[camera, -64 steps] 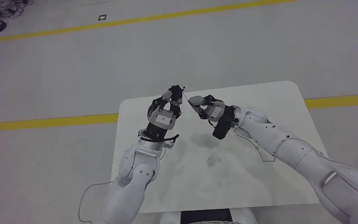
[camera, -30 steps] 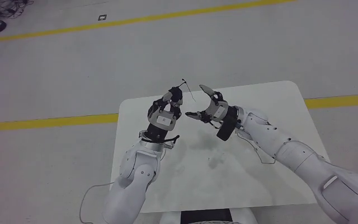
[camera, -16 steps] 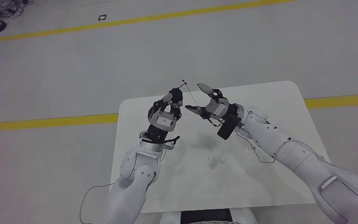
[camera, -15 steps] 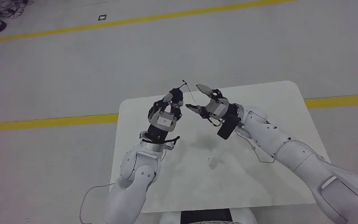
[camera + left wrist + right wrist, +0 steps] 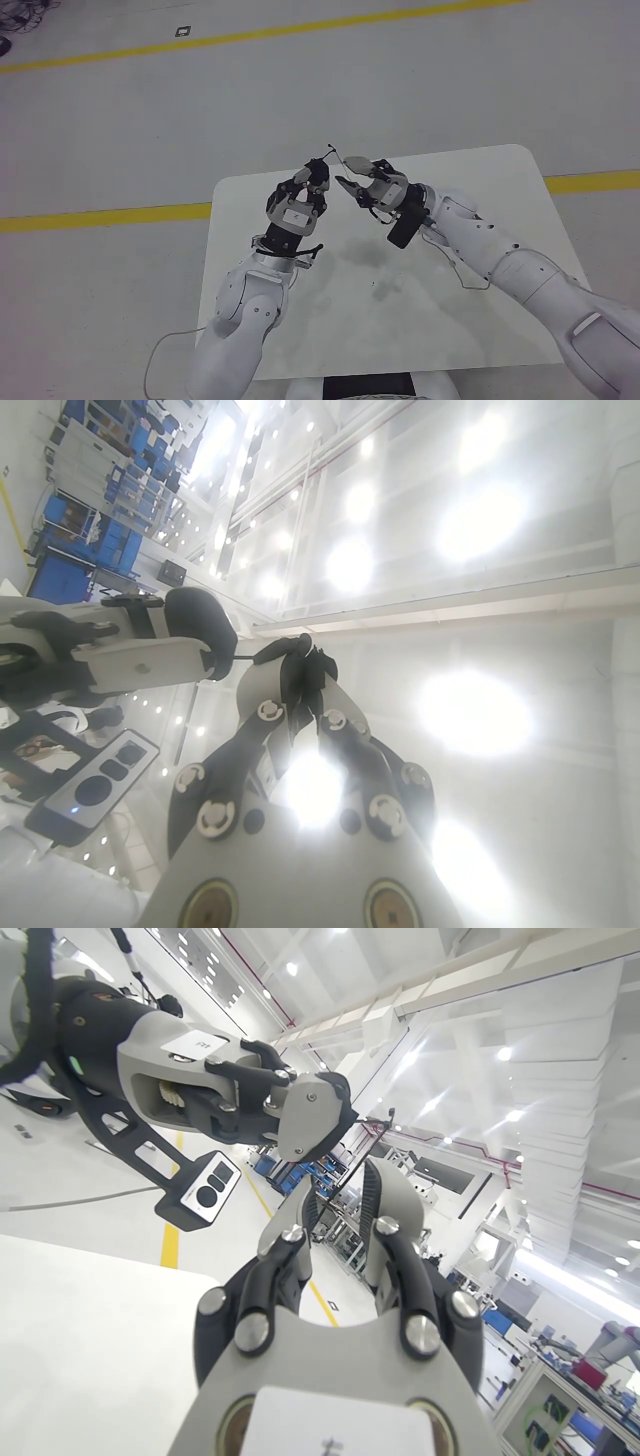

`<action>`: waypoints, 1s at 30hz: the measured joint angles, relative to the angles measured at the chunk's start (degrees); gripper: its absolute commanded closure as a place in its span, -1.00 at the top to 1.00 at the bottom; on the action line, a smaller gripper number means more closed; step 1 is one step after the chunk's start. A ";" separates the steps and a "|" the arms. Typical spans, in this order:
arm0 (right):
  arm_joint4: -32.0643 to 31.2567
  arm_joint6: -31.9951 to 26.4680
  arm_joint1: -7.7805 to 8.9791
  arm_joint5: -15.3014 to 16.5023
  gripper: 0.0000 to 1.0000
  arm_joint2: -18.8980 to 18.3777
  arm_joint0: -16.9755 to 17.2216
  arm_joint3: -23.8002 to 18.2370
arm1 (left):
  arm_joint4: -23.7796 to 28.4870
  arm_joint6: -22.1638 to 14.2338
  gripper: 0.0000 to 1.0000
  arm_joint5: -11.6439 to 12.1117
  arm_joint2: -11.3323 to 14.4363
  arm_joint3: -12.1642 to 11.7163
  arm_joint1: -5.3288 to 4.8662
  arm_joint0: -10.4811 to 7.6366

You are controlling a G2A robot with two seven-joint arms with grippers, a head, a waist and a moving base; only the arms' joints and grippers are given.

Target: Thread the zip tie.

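Black zip tie (image 5: 355,1167), base hidden within left end effector (image 5: 305,665).

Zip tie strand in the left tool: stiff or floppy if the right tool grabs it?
Probably springy, not limp: the zip tie juts from the shut left tool, then turns sharply and runs on in a near-straight line, unsupported. It looks very thin, so it is likely light and apt to deflect or slip sideways if the open right tool closes on it.

Right end effector (image 5: 341,1178) gapes around the zip tie (image 5: 330,1202); left end effector (image 5: 346,1104) pinches it.
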State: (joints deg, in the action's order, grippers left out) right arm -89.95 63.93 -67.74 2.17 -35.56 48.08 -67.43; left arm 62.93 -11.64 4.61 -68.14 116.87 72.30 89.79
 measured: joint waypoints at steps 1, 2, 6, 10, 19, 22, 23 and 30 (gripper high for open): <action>0.00 0.01 0.00 -0.02 -0.76 0.05 -0.04 0.03 | 0.00 0.00 -1.00 -0.05 0.02 -0.05 0.02 -0.02; 0.00 0.02 -0.01 -0.03 -0.80 0.09 -0.07 0.05 | 0.01 0.00 -1.00 -0.08 0.03 -0.08 0.03 -0.03; 0.00 0.04 0.00 0.00 -1.00 0.30 -0.22 0.14 | 0.03 -0.04 -1.00 -0.16 0.03 -0.29 0.09 -0.05; 0.00 0.03 0.04 -0.12 -1.00 0.60 -0.41 0.29 | 0.02 0.00 -1.00 -0.14 0.01 -0.45 0.15 -0.08; 0.00 -0.32 0.52 -1.24 -1.00 2.16 -1.33 1.93 | 0.79 0.37 -1.00 0.74 -0.11 -0.23 0.40 -0.51; 0.00 -0.77 0.89 -1.90 -1.00 3.42 -1.95 2.73 | 1.27 0.58 -1.00 0.90 -0.11 -0.12 0.50 -0.72; 0.00 -0.82 0.99 -2.09 -1.00 3.78 -2.11 2.86 | 1.34 0.60 -1.00 0.91 -0.12 -0.12 0.52 -0.76; 0.00 -1.01 1.43 -2.75 -1.00 5.07 -2.61 2.99 | 1.60 0.40 -1.00 0.93 -0.14 -0.17 0.67 -0.93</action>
State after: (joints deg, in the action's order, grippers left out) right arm -89.95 62.92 -66.32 -0.58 -30.48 45.47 -64.44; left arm 64.54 -11.24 5.54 -68.28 116.70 72.97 88.86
